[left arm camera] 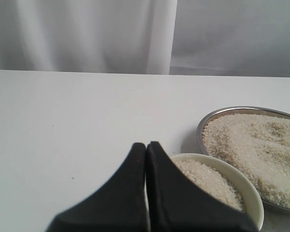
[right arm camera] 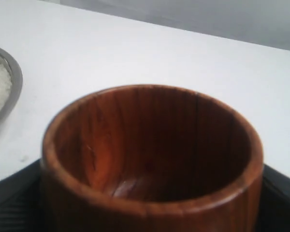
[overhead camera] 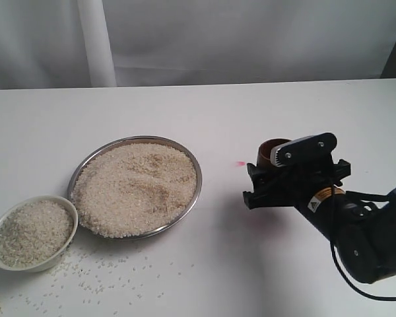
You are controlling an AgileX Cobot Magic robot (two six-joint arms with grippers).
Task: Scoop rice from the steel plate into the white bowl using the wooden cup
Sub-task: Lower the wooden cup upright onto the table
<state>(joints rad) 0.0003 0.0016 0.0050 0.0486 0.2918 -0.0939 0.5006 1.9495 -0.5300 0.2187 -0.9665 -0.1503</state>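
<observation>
The wooden cup (right arm camera: pixel 150 145) is pinched by the right pincer (overhead camera: pixel 277 160), 3 o'clock from the steel plate (overhead camera: pixel 198 181); left pincer (left arm camera: pixel 146 147) pressed together.

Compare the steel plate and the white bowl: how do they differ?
The steel plate is wide, shallow, shiny metal; the white bowl is much smaller, deeper, cream-white. In the exterior view the steel plate sits near the middle; the white bowl lies to its lower left. Both hold rice.
</observation>
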